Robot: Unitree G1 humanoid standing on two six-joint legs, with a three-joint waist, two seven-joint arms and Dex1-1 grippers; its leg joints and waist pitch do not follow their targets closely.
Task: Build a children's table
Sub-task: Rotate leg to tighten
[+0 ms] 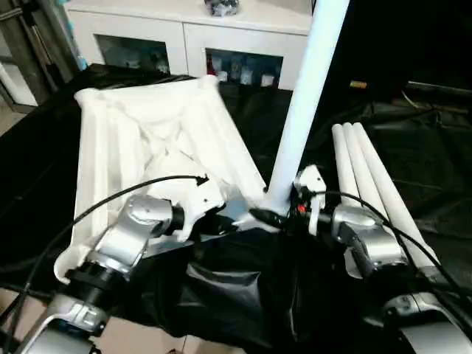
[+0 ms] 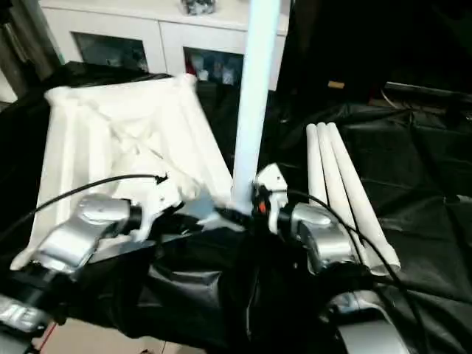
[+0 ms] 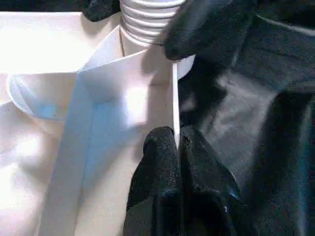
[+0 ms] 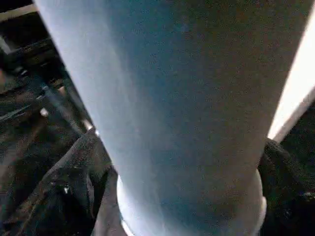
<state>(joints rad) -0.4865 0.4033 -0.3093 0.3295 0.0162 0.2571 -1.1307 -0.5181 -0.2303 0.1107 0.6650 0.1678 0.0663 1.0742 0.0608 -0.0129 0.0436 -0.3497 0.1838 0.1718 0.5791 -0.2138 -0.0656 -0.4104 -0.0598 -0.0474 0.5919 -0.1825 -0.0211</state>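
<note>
The white table top [image 1: 147, 133] lies underside up and tilted on the black cloth. My left gripper [image 3: 177, 142] is shut on the thin rim wall of its near right corner. One white leg [image 1: 310, 88] stands upright in that corner's socket, and its threaded end [image 3: 147, 19] shows in the left wrist view. My right gripper [image 1: 284, 215] sits at the base of this leg [image 4: 172, 98], with its black fingers [image 4: 280, 172] standing apart on either side of the tube. Three more legs [image 1: 369, 184] lie side by side to the right.
A white glass-door cabinet [image 1: 192, 37] stands behind the work. Black cloth [image 1: 243, 287] covers the surface and drapes over the near edge. A black cable [image 1: 110, 195] arcs over my left forearm.
</note>
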